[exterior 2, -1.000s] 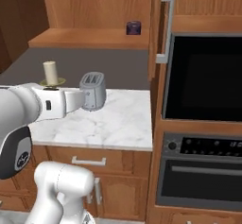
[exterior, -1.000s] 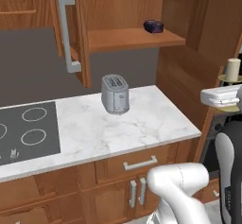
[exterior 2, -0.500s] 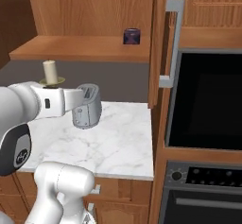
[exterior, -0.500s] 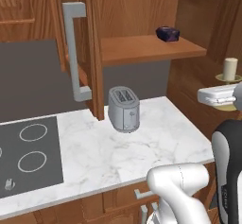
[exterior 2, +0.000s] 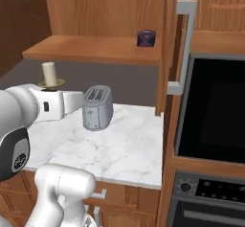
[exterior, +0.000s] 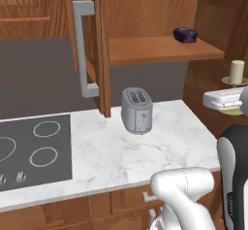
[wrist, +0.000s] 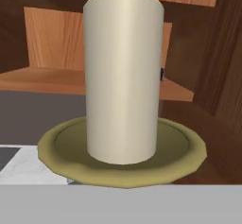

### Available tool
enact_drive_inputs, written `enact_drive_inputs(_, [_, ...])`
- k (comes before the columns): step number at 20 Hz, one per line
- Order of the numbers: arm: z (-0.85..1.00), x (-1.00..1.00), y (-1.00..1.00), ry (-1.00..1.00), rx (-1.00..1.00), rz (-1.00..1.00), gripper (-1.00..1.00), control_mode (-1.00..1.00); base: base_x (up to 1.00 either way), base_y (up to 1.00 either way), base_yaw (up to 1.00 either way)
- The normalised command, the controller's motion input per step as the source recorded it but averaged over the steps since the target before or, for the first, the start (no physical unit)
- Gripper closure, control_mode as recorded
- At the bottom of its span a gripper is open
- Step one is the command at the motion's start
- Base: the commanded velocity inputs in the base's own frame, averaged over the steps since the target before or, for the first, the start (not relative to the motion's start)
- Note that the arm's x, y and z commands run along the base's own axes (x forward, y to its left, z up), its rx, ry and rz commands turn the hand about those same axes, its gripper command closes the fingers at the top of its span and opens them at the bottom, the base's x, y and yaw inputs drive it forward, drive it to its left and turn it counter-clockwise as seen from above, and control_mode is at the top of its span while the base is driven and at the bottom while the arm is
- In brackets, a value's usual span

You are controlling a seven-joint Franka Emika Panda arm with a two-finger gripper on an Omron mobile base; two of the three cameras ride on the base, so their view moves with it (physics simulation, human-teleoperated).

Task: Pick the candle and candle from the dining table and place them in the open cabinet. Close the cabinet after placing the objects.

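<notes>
The open cabinet (exterior: 160, 49) of reddish-brown wood stands over a marble counter (exterior: 160, 151), its door with a long grey bar handle (exterior: 83, 49) swung wide, and its wooden shelf carries one small dark object (exterior: 184, 34) near the back. On the counter below, a silver toaster (exterior: 136, 110) stands beside a black hob (exterior: 29, 151). The gripper (exterior 2: 57, 99) is clenched on the candle (exterior 2: 49, 73), a short thick cream one upright on its brass dish, carried in the air beside the toaster, level with the shelf's underside.
</notes>
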Motion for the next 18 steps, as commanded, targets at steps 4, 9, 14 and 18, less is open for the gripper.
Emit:
enact_drive_inputs(4, [0.0,0.0,0.0,0.0,0.0,0.0,1.0,1.0,1.0,0.18,0.32])
enact_drive_inputs(9, [0.0,0.0,0.0,0.0,0.0,0.0,1.0,1.0,0.94,0.24,0.26])
enact_drive_inputs(14, [0.0,0.0,0.0,0.0,0.0,0.0,1.0,1.0,0.68,0.15,0.22])
enact_drive_inputs(18, [0.15,0.05,0.14,-0.07,-0.01,0.1,1.0,-1.0,0.1,0.06,0.04])
